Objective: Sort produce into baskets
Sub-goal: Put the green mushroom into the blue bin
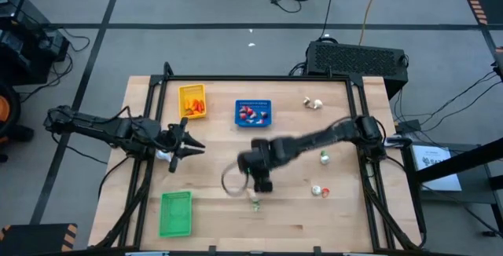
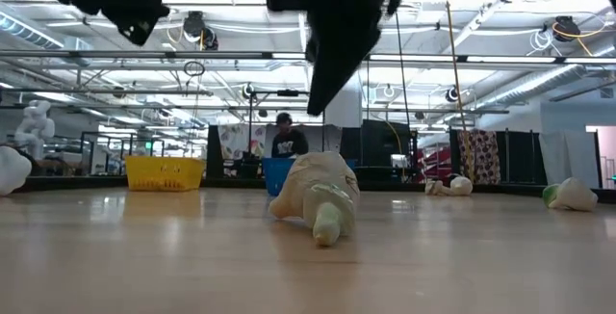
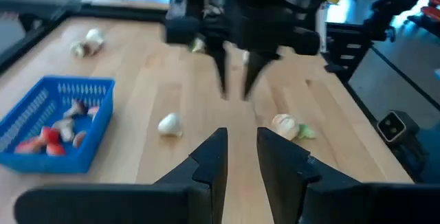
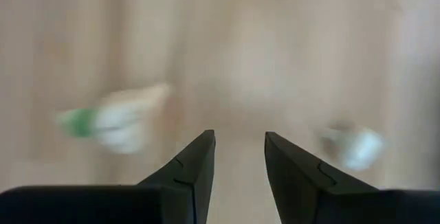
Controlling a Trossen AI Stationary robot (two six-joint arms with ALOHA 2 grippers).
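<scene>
Your right gripper (image 1: 260, 185) hangs over the middle of the tabletop (image 1: 212, 224), fingers parted and empty, above a garlic bulb (image 1: 255, 203). The low view shows that bulb (image 2: 319, 201) lying on the wood under the fingers, not touched. Your left gripper (image 1: 191, 140) waits at the left side, fingers a little apart, holding nothing. From above you see the yellow basket (image 1: 192, 101) with orange pieces, the blue basket (image 1: 253, 114) with red-and-white pieces, and the green basket (image 1: 176, 212) near the front. More bulbs (image 1: 313, 104) lie on the right.
</scene>
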